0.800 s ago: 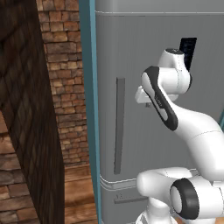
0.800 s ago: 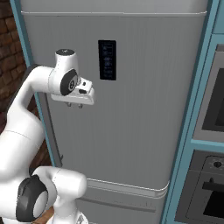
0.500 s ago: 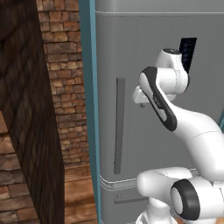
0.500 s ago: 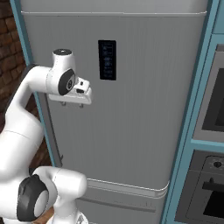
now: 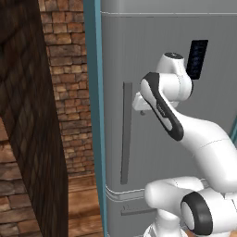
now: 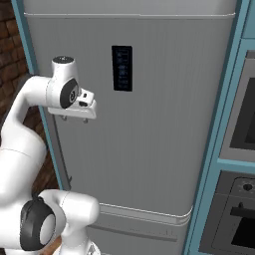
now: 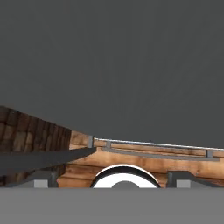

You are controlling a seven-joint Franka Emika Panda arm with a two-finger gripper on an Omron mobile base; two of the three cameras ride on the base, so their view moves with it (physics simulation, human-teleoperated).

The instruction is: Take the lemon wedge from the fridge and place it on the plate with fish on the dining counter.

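The tall grey cabinet fridge (image 5: 152, 139) stands closed, its door filling the space between a teal frame and a brick wall (image 5: 69, 92). The white arm's 2-finger gripper (image 6: 73, 119) hovers close to the door, just beside the long vertical grey handle (image 5: 125, 134), with its jaws spread wide and holding nothing. A small black display panel (image 6: 122, 67) sits higher on the door.

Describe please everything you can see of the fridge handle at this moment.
The fridge handle is a long, thin grey bar, like metal, standing upright near the left edge of the closed fridge door. It is darker than the door. The gripper hangs open just to its right, near the upper part. Whether it touches the handle cannot be told.
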